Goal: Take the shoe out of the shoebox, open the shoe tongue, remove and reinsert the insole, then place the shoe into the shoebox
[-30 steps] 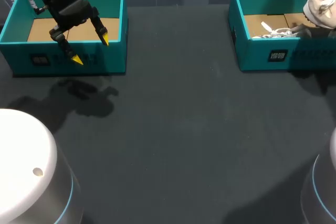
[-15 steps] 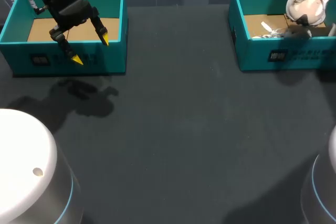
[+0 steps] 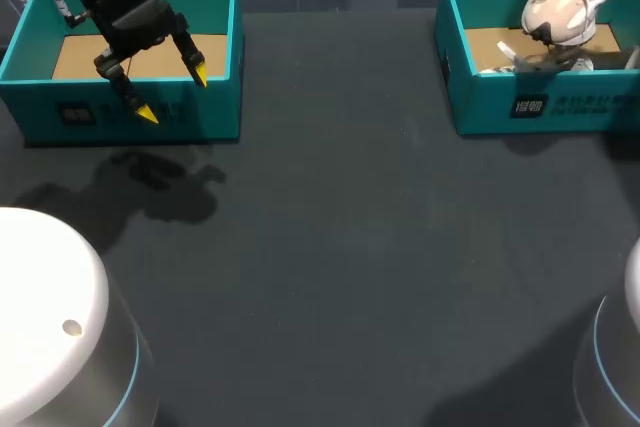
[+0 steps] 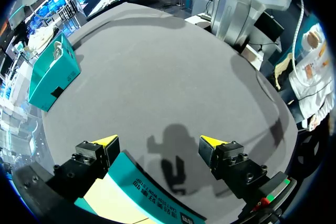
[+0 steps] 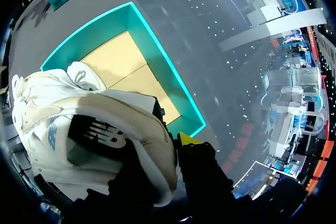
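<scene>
A white and cream shoe (image 3: 560, 2) hangs above the right teal shoebox (image 3: 530, 105), toe down and tilted. In the right wrist view my right gripper (image 5: 176, 142) is shut on the shoe (image 5: 89, 124) at its collar. One yellow fingertip (image 5: 186, 139) shows beside it and the other is hidden behind the shoe. The box's cardboard floor (image 5: 126, 74) lies below. My left gripper (image 3: 174, 94) hangs open over the front wall of the left teal box (image 3: 120, 117). Nothing is between the open left gripper's (image 4: 158, 141) yellow tips.
Something white and stringy (image 3: 515, 59) lies on the right box's floor. The left box (image 4: 152, 195) sits right under my left gripper's fingers. Dark tabletop (image 3: 340, 227) spreads between the two boxes.
The shoe has moved left in my right gripper, from the view's right edge to over the middle of the right box. My left arm has stayed still.
</scene>
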